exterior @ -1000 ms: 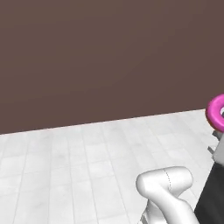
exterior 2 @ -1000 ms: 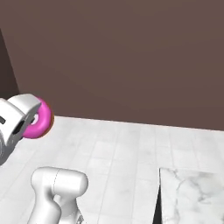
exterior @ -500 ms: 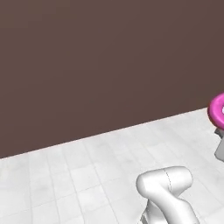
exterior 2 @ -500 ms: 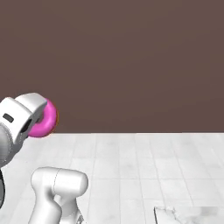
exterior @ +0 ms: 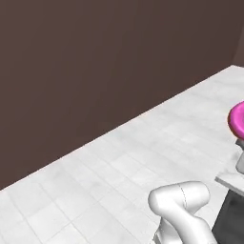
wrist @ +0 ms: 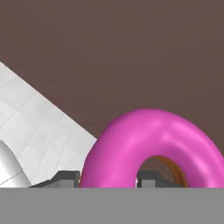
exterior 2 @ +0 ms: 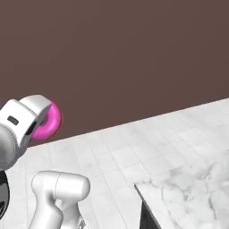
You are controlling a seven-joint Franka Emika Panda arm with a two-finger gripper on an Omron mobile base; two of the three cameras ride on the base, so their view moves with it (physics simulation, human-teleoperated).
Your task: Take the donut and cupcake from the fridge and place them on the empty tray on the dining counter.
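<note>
The donut [wrist: 153, 146], a bright pink frosted ring, stands on edge between my fingertips in the hand view, with the gripper [wrist: 106, 178] shut on it. From the right base camera the donut [exterior 2: 50, 123] sticks out of the white hand at the left, held up in the air above the floor. It also peeks in at the right edge of the left base view as the donut [exterior: 237, 119]. A corner of the white marble dining counter [exterior 2: 188, 197] shows at the lower right. The cupcake, the fridge and the tray are out of view.
A plain dark brown wall [exterior 2: 125, 58] fills the background, meeting a pale tiled floor [exterior: 119, 176]. The counter's dark side [exterior 2: 150, 219] drops below its marble corner, close to the arm's base.
The whole picture has shifted, so the base has moved. The marble counter corner now shows larger at the lower right of the right base view. The donut stays in the grip.
</note>
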